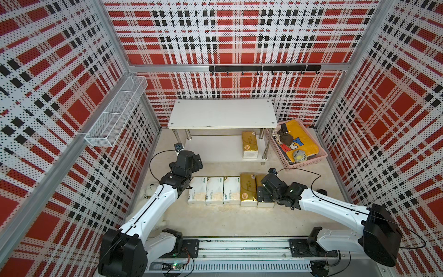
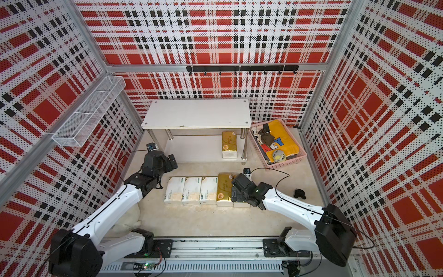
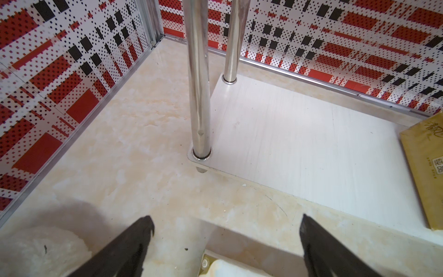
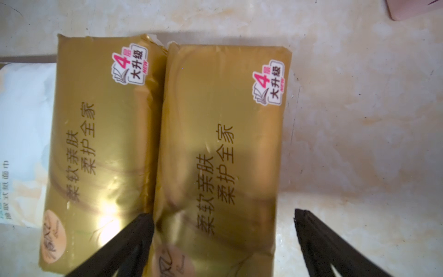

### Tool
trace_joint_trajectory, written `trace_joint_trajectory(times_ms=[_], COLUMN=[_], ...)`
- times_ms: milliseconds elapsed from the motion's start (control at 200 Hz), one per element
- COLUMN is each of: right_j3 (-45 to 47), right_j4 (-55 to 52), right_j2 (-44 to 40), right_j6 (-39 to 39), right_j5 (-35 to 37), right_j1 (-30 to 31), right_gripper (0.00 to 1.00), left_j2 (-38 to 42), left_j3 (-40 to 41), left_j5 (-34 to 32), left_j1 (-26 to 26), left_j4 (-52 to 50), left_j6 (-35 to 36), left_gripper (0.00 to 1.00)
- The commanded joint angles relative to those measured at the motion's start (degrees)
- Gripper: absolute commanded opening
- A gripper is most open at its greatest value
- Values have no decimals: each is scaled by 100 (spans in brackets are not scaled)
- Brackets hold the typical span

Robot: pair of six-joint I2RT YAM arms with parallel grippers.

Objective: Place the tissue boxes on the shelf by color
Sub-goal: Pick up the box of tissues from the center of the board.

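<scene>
The shelf (image 1: 223, 114) (image 2: 196, 112) stands against the back wall. One gold tissue box (image 1: 250, 144) (image 3: 424, 167) lies at the right end of its lower board (image 3: 299, 144). On the floor in front is a row of three white tissue boxes (image 1: 215, 190) (image 2: 191, 190) and two gold ones (image 1: 248, 189) (image 4: 103, 144). My right gripper (image 1: 263, 191) (image 4: 223, 213) hangs open, straddling the rightmost gold box (image 4: 223, 144), one finger at the seam between the gold boxes. My left gripper (image 1: 196, 163) (image 3: 226, 225) is open and holds nothing, above the floor beside the shelf's front-left leg (image 3: 199, 96).
A pink basket (image 1: 306, 162) with a yellow cloth sits right of the shelf. A white wire basket (image 1: 117, 110) hangs on the left wall and a black hook rail (image 1: 263, 68) on the back wall. A white plush toy (image 3: 40, 249) lies under my left arm.
</scene>
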State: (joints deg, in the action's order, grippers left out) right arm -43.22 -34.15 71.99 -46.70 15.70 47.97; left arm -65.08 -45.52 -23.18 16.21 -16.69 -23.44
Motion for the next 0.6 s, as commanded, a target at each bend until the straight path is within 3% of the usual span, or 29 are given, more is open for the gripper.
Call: trace_joint_trajectory(times_ms=[0, 596], right_j3=[16, 119], right_j4=[126, 478], right_j2=[157, 812], right_j6=[-64, 31], right_j5=[74, 42], right_j1=[46, 20], right_gripper=[100, 100], left_j2=[100, 239], left_j3=[76, 170], left_j5=[-64, 4], left_j1=[-11, -130], left_j4=[119, 96], left_j6=[-32, -29], left_gripper=[100, 100])
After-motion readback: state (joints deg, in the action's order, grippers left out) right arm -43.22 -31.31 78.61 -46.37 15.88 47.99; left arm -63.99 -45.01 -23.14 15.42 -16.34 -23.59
